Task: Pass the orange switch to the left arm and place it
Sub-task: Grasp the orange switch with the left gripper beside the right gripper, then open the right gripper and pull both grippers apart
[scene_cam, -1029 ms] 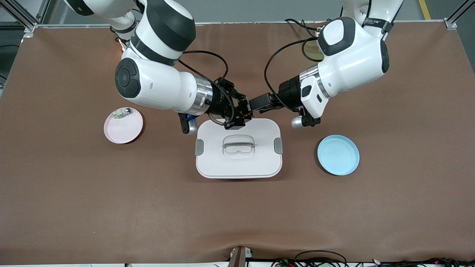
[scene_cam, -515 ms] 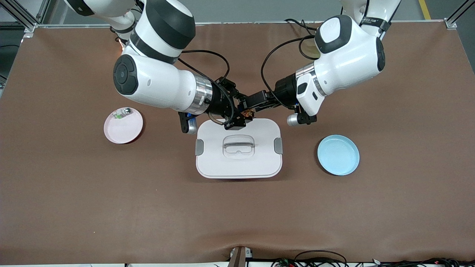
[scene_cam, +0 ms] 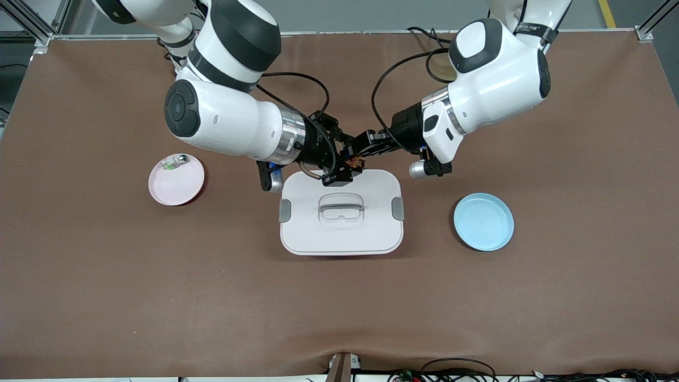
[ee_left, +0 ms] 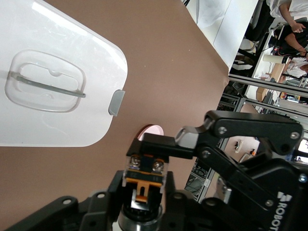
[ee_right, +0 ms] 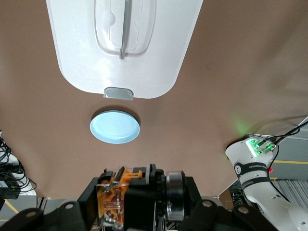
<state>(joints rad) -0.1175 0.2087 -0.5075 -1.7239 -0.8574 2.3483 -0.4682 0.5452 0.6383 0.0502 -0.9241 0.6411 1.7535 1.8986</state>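
Observation:
The orange switch (scene_cam: 354, 162) hangs between both grippers, over the edge of the white box (scene_cam: 371, 233) that lies farthest from the front camera. My right gripper (scene_cam: 346, 167) is shut on it lengthwise; in the right wrist view the switch (ee_right: 111, 195) sits between the right gripper's fingers (ee_right: 89, 195). My left gripper (scene_cam: 362, 152) has come in from the left arm's end, and its jaws stand close against the sides of the switch (ee_left: 143, 179). A finger of the right gripper (ee_left: 161, 146) presses on the switch's orange end.
A pink plate (scene_cam: 177, 193) with a small green-and-silver component (scene_cam: 171, 163) lies toward the right arm's end. A blue plate (scene_cam: 484, 221) lies toward the left arm's end and also shows in the right wrist view (ee_right: 115, 126). The box has grey side latches (scene_cam: 398, 208).
My left gripper has moved in toward the right gripper until its jaws are round the switch. The switch now shows between the two grippers. Both arms have shifted slightly.

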